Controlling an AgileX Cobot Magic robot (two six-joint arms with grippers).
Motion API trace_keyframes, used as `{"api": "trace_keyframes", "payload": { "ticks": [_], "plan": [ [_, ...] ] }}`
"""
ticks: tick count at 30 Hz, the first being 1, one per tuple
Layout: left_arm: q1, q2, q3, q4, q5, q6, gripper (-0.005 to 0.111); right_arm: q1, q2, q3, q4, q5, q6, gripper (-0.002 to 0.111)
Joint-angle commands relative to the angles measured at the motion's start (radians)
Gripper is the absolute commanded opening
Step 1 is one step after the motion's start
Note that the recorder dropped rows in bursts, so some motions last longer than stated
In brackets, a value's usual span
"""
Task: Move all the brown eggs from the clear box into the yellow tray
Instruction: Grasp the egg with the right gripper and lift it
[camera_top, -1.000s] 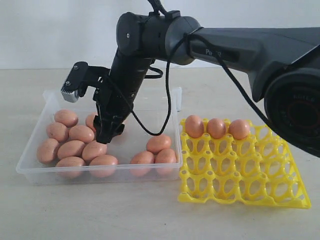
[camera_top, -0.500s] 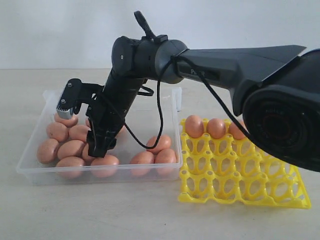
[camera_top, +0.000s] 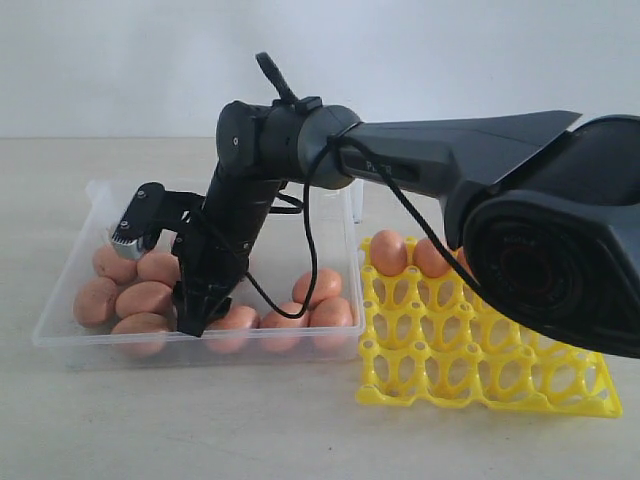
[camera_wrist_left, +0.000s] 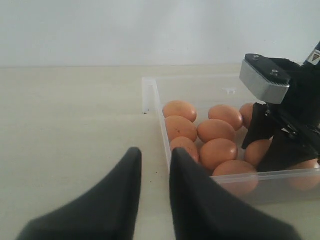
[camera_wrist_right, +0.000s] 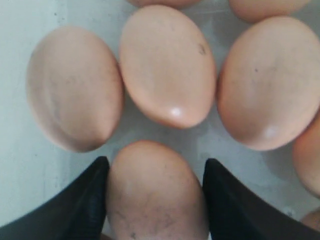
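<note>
Egg (camera_wrist_right: 155, 200) lies squarely between your right gripper's (camera_wrist_right: 155, 172) jaws, on the box (camera_top: 62, 300) floor, with a black finger (camera_wrist_right: 75, 205) close against each flank. The jaws stand wide, but you cannot tell whether they clamp it. Other eggs (camera_top: 145, 298) crowd round it. In the exterior view the box sits at 9 o'clock of the tray (camera_top: 480, 372), whose 12 o'clock row shows tray eggs (camera_top: 388, 252). Your left gripper (camera_wrist_left: 155, 156) hangs outside the box, jaws narrowly apart, holding nothing
</note>
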Motion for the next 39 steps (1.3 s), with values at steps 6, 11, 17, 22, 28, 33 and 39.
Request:
{"api": "trace_keyframes", "payload": {
  "ticks": [6, 11, 17, 22, 28, 33, 39],
  "plan": [
    [-0.003, -0.002, -0.003, -0.006, -0.001, -0.01, 0.022, 0.0, -0.023, -0.003, -0.021, 0.002, 0.173, 0.0],
    [-0.003, -0.002, -0.003, -0.006, -0.001, -0.01, 0.022, 0.0, -0.082, -0.003, 0.043, -0.009, 0.201, 0.0],
    [-0.003, -0.002, -0.003, -0.006, -0.001, -0.01, 0.022, 0.0, -0.195, -0.003, 0.056, -0.003, 0.358, 0.0],
    [-0.003, -0.002, -0.003, -0.006, -0.001, -0.01, 0.022, 0.0, -0.269, 0.02, 0.046, -0.111, 0.506, -0.001],
    [-0.003, -0.002, -0.003, -0.006, -0.001, -0.01, 0.022, 0.006, -0.468, 0.389, 0.103, -0.608, 0.581, -0.001],
    [-0.003, -0.002, -0.003, -0.006, -0.001, -0.01, 0.022, 0.01, -0.718, 0.849, 0.156, -1.073, 0.583, -0.001],
    [-0.003, -0.002, -0.003, -0.006, -0.001, -0.01, 0.022, -0.155, -0.967, 1.31, 0.109, -1.453, 0.825, -0.001]
  ]
}}
